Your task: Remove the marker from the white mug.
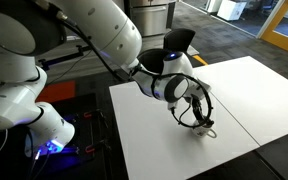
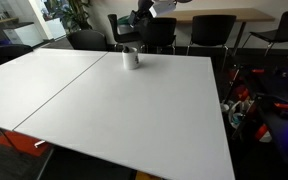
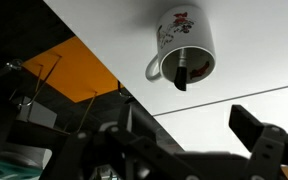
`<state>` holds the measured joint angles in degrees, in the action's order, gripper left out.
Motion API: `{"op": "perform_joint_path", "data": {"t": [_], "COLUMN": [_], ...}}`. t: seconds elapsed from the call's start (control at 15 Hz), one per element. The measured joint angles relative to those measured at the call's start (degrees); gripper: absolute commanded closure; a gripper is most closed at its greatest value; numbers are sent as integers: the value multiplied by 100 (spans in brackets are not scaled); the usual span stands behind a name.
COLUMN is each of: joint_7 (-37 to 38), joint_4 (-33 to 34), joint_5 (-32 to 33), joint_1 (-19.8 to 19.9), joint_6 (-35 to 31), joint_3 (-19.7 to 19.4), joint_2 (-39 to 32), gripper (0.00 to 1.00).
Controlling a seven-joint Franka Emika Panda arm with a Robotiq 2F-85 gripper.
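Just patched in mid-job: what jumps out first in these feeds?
The white mug with a red print sits on the big white table, with the dark marker standing in its mouth. In an exterior view the bulky white arm reaches over the mug. In the wrist view its jaws stand wide apart.

White arm (image 1: 104, 35) bent low, fingers (image 3: 249, 125) spread apart
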<state>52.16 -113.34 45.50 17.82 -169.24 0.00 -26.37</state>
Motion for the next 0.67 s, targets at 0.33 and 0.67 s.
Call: {"op": "perform_joint_path", "data": {"t": [0.33, 0.67], "joint_7": [-559, -559], "joint_4": [187, 189], "joint_5": [-292, -292], "joint_1": [239, 255], "joint_6": [8, 9], "joint_3": [301, 318], "joint_2": [-173, -189], "gripper": [0, 0]}}
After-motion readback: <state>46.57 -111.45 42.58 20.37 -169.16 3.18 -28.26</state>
